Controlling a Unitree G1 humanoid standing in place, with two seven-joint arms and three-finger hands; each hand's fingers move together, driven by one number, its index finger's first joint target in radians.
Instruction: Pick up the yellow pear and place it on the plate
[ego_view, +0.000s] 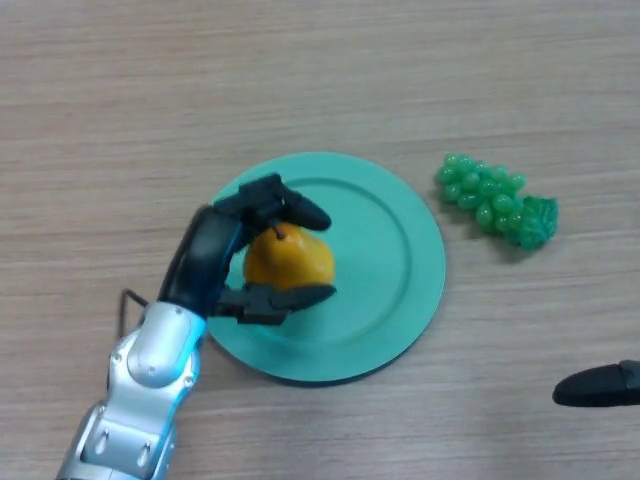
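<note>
The yellow pear (288, 259) is over the left half of the teal plate (400, 250), its stem pointing away from me. My left hand (215, 255) comes in from the lower left and is shut on the pear, fingers curled over its far side and thumb under its near side. I cannot tell whether the pear rests on the plate or hangs just above it. My right hand (600, 385) shows only as a black tip at the lower right edge, well away from the plate.
A bunch of green grapes (497, 200) lies on the wooden table to the right of the plate. The plate's right half is bare.
</note>
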